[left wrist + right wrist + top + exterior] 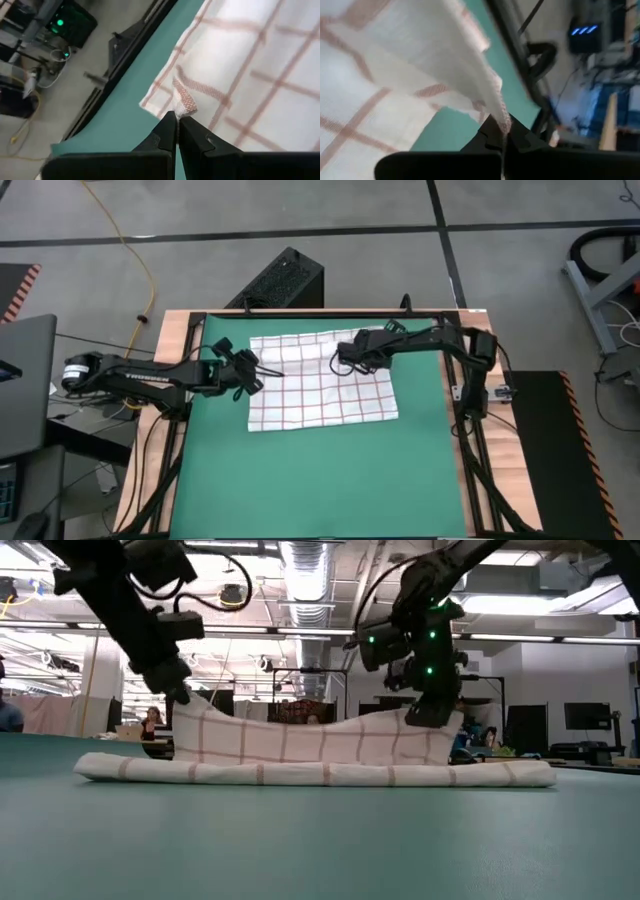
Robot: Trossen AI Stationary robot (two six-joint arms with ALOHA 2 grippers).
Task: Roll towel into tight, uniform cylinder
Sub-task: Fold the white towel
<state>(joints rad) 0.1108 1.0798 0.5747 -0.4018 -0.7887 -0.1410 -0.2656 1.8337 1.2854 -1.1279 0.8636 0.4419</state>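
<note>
Towel (322, 383): white cloth with red checks, on the green mat (330, 480), upper centre of the high view; far edge lifted off the mat at two points, near edge lying flat.

Left gripper (272, 370): at the towel's left side, left of centre in the high view; fingers pinched closed on a raised fold of the towel.

Right gripper (340, 361): at the towel's upper right, just right of centre; fingers closed on the towel's lifted edge.
</note>
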